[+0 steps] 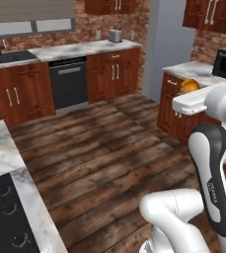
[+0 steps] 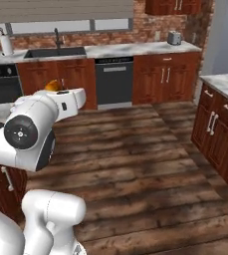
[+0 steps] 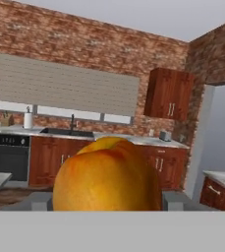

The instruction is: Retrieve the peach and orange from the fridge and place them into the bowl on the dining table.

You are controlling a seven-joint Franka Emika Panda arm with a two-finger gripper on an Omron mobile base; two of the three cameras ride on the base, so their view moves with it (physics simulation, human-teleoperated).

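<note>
My gripper (image 3: 107,201) is shut on the peach (image 3: 107,174), a bright yellow-orange ball that bulges between the two grey fingers (image 3: 35,200). In the left base view the peach (image 1: 189,85) sits on top of the white hand, held high over the wood floor, with the gripper (image 1: 189,91) around it. The right base view has the peach (image 2: 52,85) peeking out behind the hand. A corner of the dining table (image 1: 5,148), with its marble top and black cooktop, lies at the lower left. The grey fridge (image 1: 169,39) stands at the back. The bowl is out of view.
A wall counter with a sink (image 2: 56,52) and a black dishwasher (image 1: 69,84) runs along the brick back wall. A marble counter with wood drawers (image 1: 181,106) stands to the right, close behind the hand. Open wood floor (image 1: 109,148) lies between them.
</note>
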